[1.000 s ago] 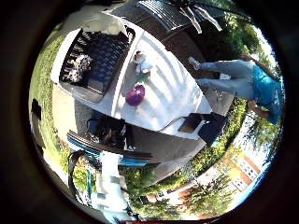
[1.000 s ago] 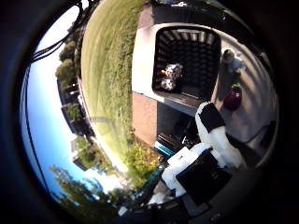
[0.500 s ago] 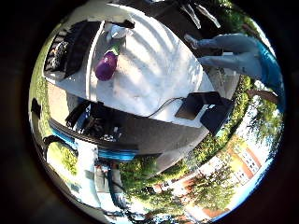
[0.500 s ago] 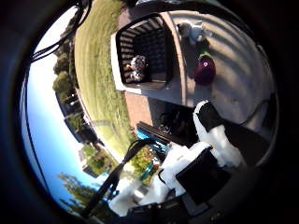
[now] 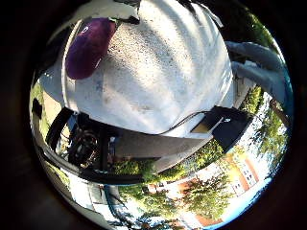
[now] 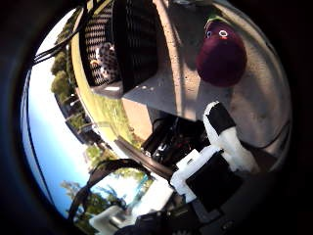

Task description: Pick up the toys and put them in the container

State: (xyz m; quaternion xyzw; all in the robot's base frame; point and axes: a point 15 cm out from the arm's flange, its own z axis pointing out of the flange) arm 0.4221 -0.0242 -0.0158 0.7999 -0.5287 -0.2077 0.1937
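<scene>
A purple plush toy (image 6: pixel 222 58) with small round eyes lies on the white table (image 5: pixel 163 81), close below my palm. Beside it, at the table's end, stands the black slatted container (image 6: pixel 133 44), and a patterned toy (image 6: pixel 104 62) rests inside it. My right hand (image 6: pixel 226 137) shows one white and black finger stretched out over the table edge toward the purple toy, a short way from touching it. The hand holds nothing.
A flat black box (image 5: pixel 231 125) with a lead sits at the table's edge. Dark equipment (image 5: pixel 87 143) stands on the ground under the table. Grass and pavement lie around.
The hand has come down toward the table: the purple toy and the container now loom much larger. The small white toy beside the purple one has slipped out of view.
</scene>
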